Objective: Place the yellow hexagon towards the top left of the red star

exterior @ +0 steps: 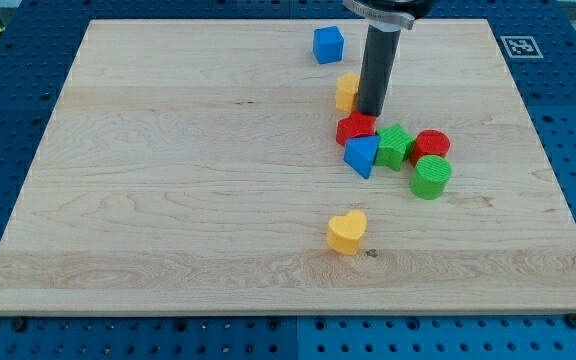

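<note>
The yellow hexagon (pixel 346 91) lies at the view's upper middle, partly hidden behind my rod. The red star (pixel 355 128) lies just below it, touching or nearly touching it. My tip (pixel 371 113) is at the hexagon's right side and just above the red star's top right. A blue triangular block (pixel 362 155) sits directly below the red star, against it.
A green star (pixel 395 146), a red cylinder (pixel 431 145) and a green cylinder (pixel 431 176) cluster right of the red star. A blue cube (pixel 328 44) sits near the board's top edge. A yellow heart (pixel 347 232) lies lower middle. The wooden board (pixel 168 180) rests on a blue pegboard.
</note>
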Motion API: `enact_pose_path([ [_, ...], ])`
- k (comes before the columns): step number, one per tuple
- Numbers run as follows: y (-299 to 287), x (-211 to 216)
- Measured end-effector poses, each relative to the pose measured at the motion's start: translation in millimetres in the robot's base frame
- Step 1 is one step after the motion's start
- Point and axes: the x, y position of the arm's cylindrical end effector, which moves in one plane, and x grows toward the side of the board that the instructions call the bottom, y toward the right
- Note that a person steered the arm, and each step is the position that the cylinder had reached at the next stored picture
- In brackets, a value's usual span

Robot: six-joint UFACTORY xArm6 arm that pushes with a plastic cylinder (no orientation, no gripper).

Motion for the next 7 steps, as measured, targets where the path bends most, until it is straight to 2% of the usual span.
enact_pose_path([
  [2, 65, -2],
  [3, 68, -18],
  [5, 16, -23],
  [6, 12, -24],
  [7, 8, -47],
])
